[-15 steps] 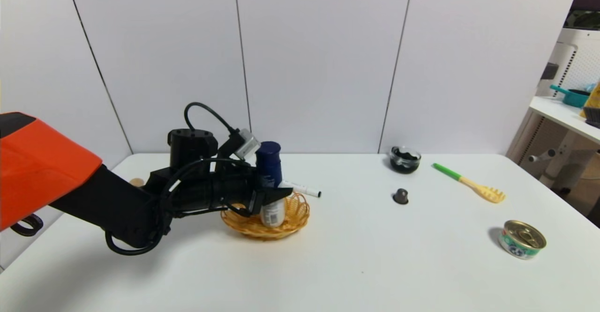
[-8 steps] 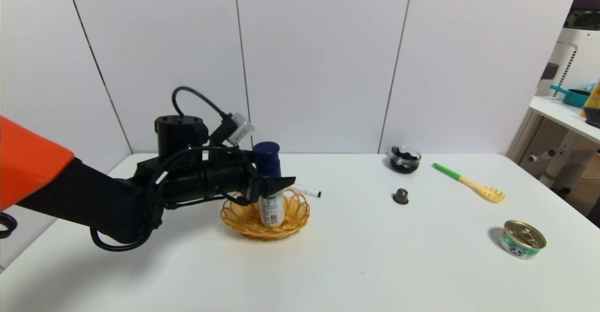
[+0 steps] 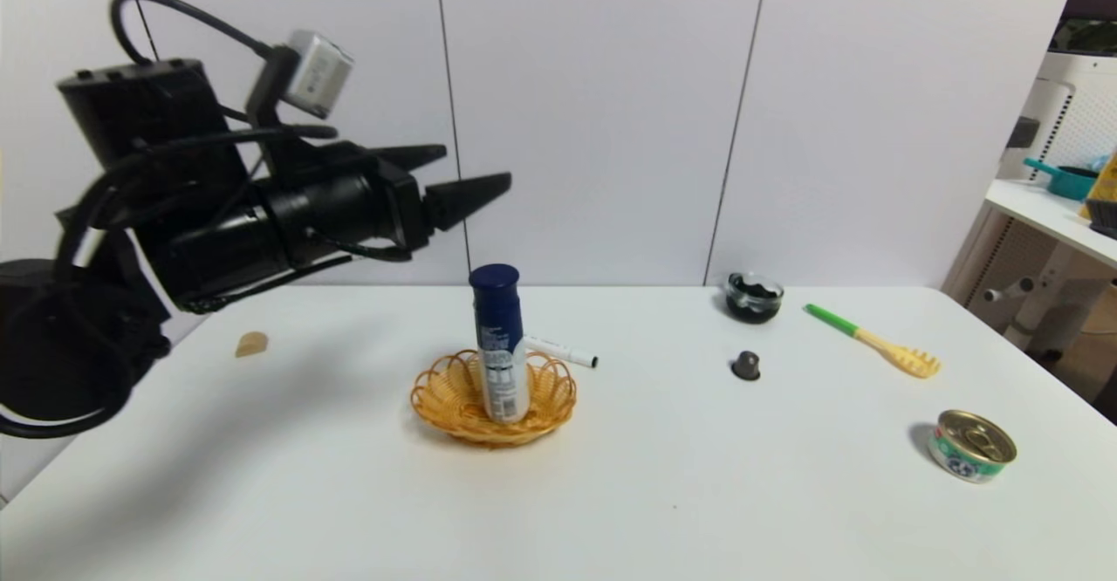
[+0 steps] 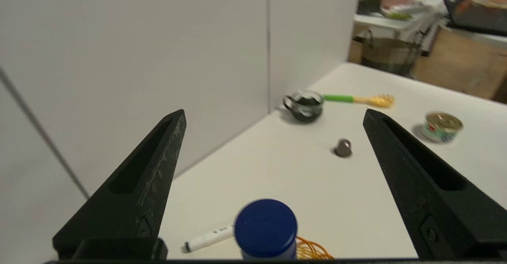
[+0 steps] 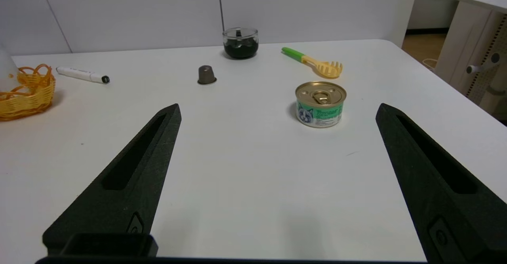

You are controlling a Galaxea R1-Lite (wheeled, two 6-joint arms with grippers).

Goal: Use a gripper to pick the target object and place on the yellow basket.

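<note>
My left pincer (image 3: 458, 175) hangs high above the tabletop (image 3: 663, 494), up and to the left of the can (image 3: 498, 344), its jaws spread wide and holding nothing. The can stands upright in the basket (image 3: 493, 398), blue cap on top, silver part down among the woven strands.

From my left wrist I look down between the two black fingers (image 4: 134, 192) onto the can's cap (image 4: 265, 228); only a sliver of the basket (image 4: 313, 251) shows there beside it, while the head view shows the whole basket. A marker (image 3: 560, 352) lies on the tabletop just behind the basket.

My right pincer (image 5: 277, 184) does not appear in the head view. Its own wrist view shows it low over the tabletop, jaws spread and empty, with a green tin (image 5: 320, 104) standing ahead between them. The same view catches the basket's edge (image 5: 24, 93), the marker, a small dark capsule (image 5: 206, 75), a glass bowl (image 5: 240, 43) and a pasta fork (image 5: 315, 61). A small tan piece (image 3: 251, 345) on the tabletop's left shows only from the head.
</note>
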